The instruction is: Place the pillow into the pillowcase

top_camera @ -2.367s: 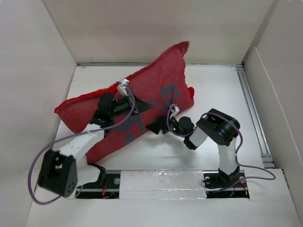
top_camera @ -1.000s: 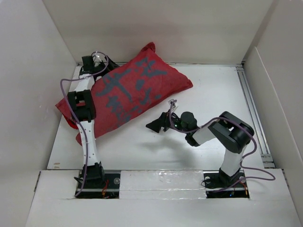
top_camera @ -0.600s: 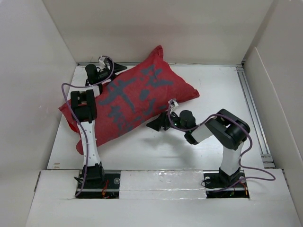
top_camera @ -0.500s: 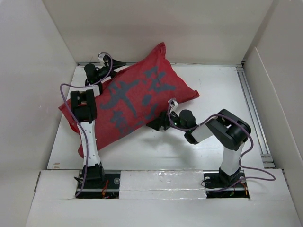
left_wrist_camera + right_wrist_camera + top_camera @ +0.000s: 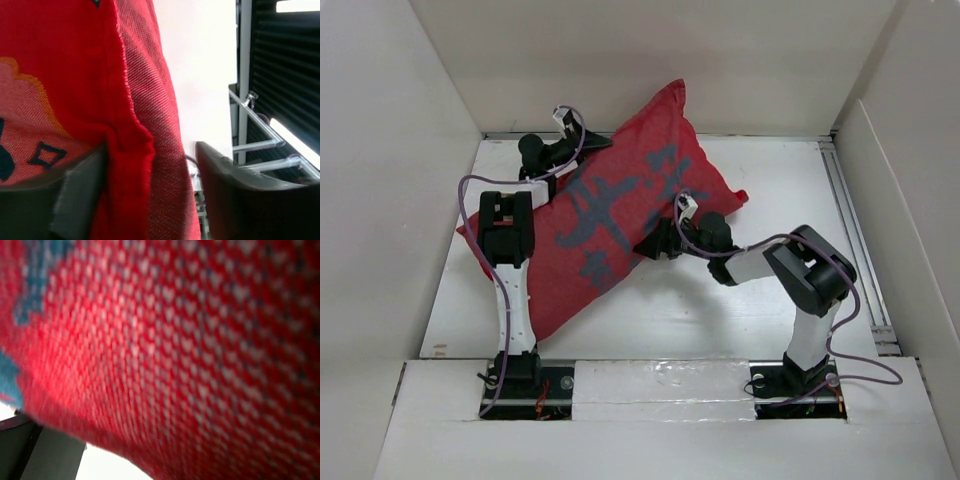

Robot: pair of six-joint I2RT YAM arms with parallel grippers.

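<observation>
- We see the pillowcase [image 5: 605, 215] lying slantwise on the white table [image 5: 720, 310]. It runs from 7 o'clock to 1 o'clock, and its far corner points up in front of the back wall [image 5: 740, 70].
- It bulges full and rounded; the pillow itself is hidden from us.
- The left gripper [image 5: 588, 141] sits at the case's 11 o'clock edge. In its wrist view its fingers [image 5: 75, 195] stand apart with a seamed fold of red cloth between them. We cannot tell whether they pinch it.
- The right gripper [image 5: 652, 243] meets the case's 4 o'clock edge, jaws spread wide, clamping nothing that we can make out.
- Red weave fills its wrist view, with one grey finger [image 5: 45, 452] at 7 o'clock under the cloth.
</observation>
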